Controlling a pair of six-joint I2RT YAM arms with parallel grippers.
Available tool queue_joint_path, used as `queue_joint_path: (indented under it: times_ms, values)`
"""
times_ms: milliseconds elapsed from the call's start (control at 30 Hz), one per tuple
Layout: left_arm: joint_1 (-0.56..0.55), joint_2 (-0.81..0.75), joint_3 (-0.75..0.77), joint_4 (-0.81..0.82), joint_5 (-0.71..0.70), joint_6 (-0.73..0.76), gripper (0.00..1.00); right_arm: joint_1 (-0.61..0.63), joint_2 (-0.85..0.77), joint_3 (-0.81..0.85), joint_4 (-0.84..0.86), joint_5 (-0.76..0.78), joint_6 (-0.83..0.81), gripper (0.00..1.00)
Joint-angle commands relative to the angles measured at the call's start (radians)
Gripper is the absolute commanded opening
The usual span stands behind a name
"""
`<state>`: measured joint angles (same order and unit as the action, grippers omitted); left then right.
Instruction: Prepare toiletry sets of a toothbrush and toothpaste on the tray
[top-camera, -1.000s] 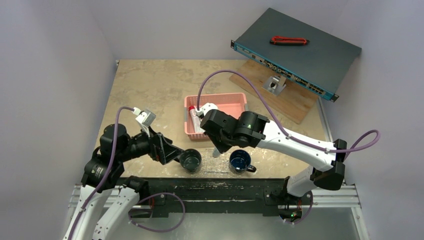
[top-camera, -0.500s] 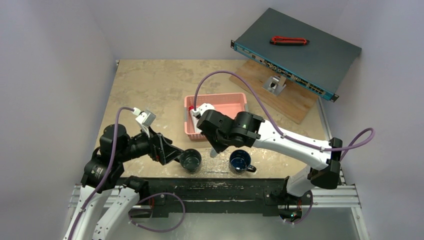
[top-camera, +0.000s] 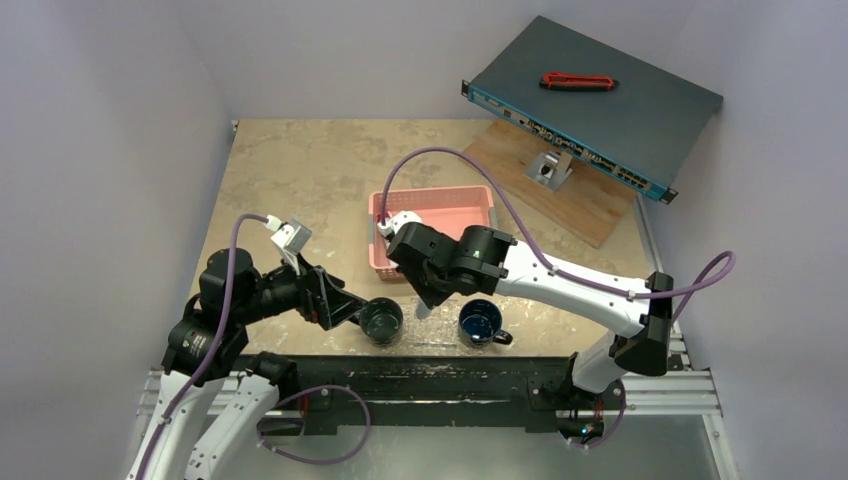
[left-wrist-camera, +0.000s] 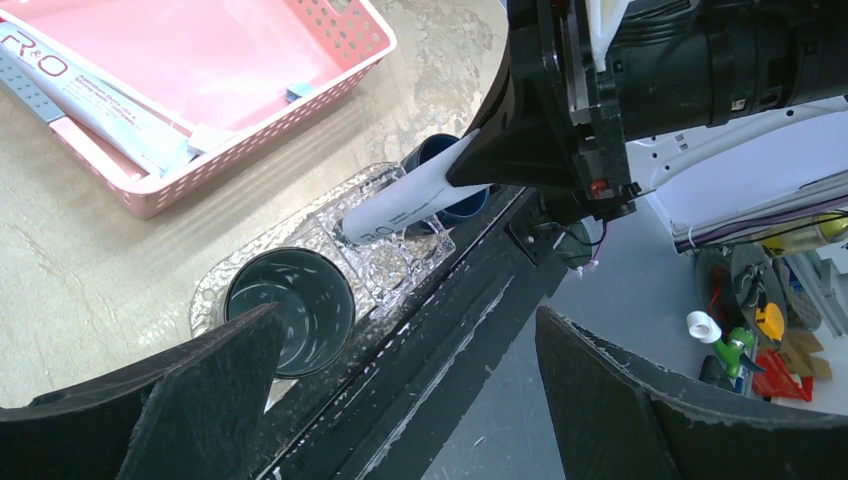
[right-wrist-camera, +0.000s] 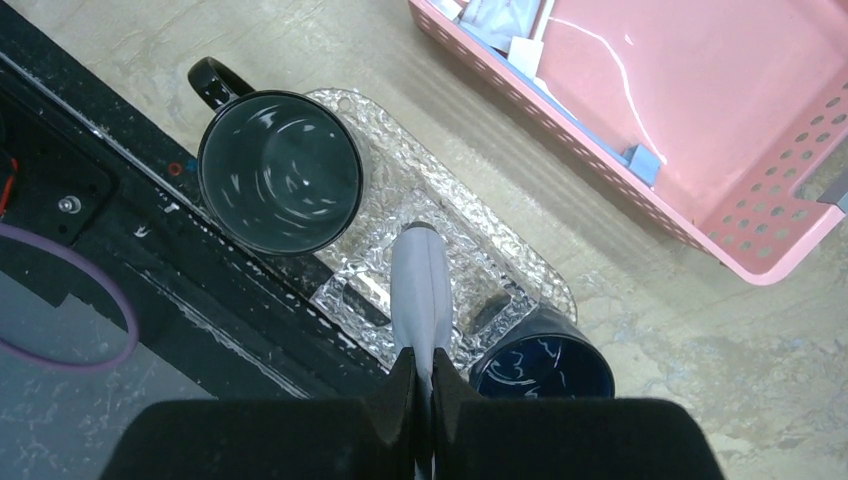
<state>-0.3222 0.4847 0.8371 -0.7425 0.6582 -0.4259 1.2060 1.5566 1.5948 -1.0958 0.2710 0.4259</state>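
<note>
- Pale-grey toothpaste tube (right-wrist-camera: 420, 285) pinched at its near end by right gripper (right-wrist-camera: 422, 372), jaws clenched tight on it, free end tilted down and forward.
- Free end poised over the clear slotted holder in the middle of clear pebbled tray (right-wrist-camera: 490, 255), between dark green mug (right-wrist-camera: 280, 170) and blue mug (right-wrist-camera: 540, 365). Contact with the plastic not discernible.
- Tilt judged deliberate: slim end first, to thread the gap without brushing either rim. Final resting place, in the holder, flat on the tray or inside a mug, not decidable.
- Left gripper (left-wrist-camera: 405, 330) spread wide, grasping nothing, held up above the dark green mug on its outer side. Judged parked there to keep out of the other arm's way.
- Both mugs upright at opposite ends of the tray, nothing seen inside either. Tray tight against black rail (right-wrist-camera: 180, 290) at the near table edge.
- Pink slotted basket (right-wrist-camera: 620, 185) just behind the tray, evidently the supply bin; second toothpaste tube (left-wrist-camera: 100, 100), reddish lettering, lying along its wall.
- No toothbrush identifiable on the tray or in the mugs. Small white and blue items at the basket's end too indistinct to name.
- Risk noted: round tube on glossy plastic, liable to roll or tap a mug if released from this tilt. Lower approach advisable before letting go.
</note>
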Motion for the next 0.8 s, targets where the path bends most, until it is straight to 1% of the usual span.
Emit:
queue_joint_path:
  times_ms: [0, 233, 767]
  values:
    - [-0.004, -0.003, -0.003, 0.013, 0.003, 0.018, 0.95, 0.007, 0.010, -0.007, 0.038, 0.007, -0.001, 0.00]
    - [-0.004, -0.003, -0.004, 0.013, 0.003, 0.019, 0.95, 0.007, 0.033, -0.025, 0.038, 0.017, -0.005, 0.00]
    - [-0.004, 0.005, -0.005, 0.013, 0.004, 0.018, 0.95, 0.007, 0.060, -0.084, 0.109, 0.021, 0.001, 0.00]
